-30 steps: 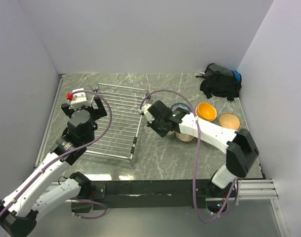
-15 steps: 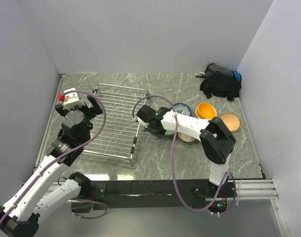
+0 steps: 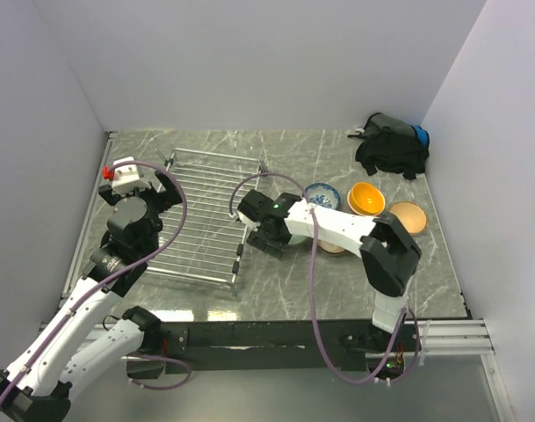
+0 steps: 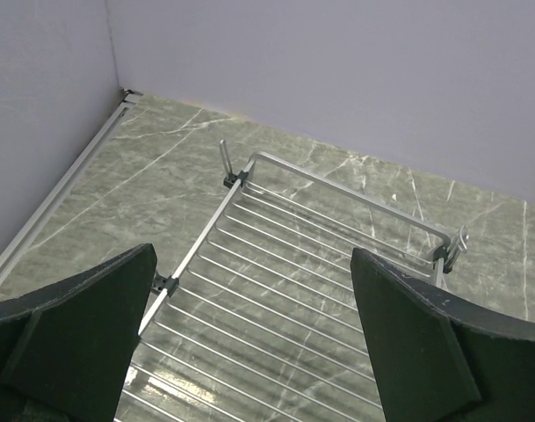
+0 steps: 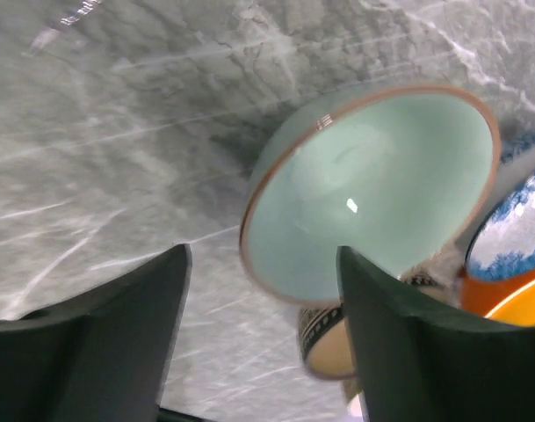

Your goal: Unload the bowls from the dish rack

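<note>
Silver wire, the dish rack (image 3: pixel 210 211) sits left of centre on the grey marbled worktop (image 3: pixel 293 281). The left claw (image 4: pixel 254 264) hangs above it, jaws spread wide, gripping nothing. The right claw (image 5: pixel 263 253) is low, just right of the rack, with its jaws apart and nothing between them. It faces a tilted pale green bowl (image 5: pixel 372 185). Near it on the worktop lie a blue-patterned bowl (image 3: pixel 321 193), an orange bowl (image 3: pixel 366 197) and a tan bowl (image 3: pixel 408 215).

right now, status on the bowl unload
Left gripper open, over the dish rack. Right gripper open, facing the tilted pale green bowl. No bowls seen in the rack; blue-patterned bowl, orange bowl, tan bowl on the table right of it.
</note>
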Controlling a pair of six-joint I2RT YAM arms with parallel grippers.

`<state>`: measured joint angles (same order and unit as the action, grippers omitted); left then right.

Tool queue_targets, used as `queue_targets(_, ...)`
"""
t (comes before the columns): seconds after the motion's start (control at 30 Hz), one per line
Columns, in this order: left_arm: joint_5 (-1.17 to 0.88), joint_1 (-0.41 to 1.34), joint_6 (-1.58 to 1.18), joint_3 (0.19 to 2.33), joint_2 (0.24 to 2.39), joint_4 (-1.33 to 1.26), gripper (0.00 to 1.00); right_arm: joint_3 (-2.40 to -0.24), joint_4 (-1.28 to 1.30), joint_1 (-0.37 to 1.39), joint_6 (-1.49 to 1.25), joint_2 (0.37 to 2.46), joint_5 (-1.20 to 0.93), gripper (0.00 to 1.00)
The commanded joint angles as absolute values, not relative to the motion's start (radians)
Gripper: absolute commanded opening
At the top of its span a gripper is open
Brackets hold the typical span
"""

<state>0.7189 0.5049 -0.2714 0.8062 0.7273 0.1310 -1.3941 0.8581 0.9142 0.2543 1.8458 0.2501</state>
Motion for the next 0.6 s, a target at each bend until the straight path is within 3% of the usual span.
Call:
queue_targets(0.0,0.686,0.499,-0.262,0.801,0.695,0.087,0.99,-1.399,0.844,0.922,0.229,1.674,0.177,0.85)
queue_targets(0.03,0.684,0.499,-0.259,0.798,0.690,0.086,0.99,-1.390,0.836,0.922,0.226,1.625,0.161,0.94)
queue_targets(0.1,0.675,0.499,-0.256,0.796,0.678,0.086,0.99,-1.353,0.793,0.920,0.213,1.545,0.130,1.00)
queue_targets(0.3,0.600,0.499,-0.230,0.785,0.629,0.107,0.99,-1.244,0.689,0.842,0.111,1.346,0.147,1.00)
queue_targets(0.57,0.565,0.500,-0.249,0.847,0.514,0.307,1.00,-0.953,0.419,0.412,-0.180,0.925,0.080,1.00)
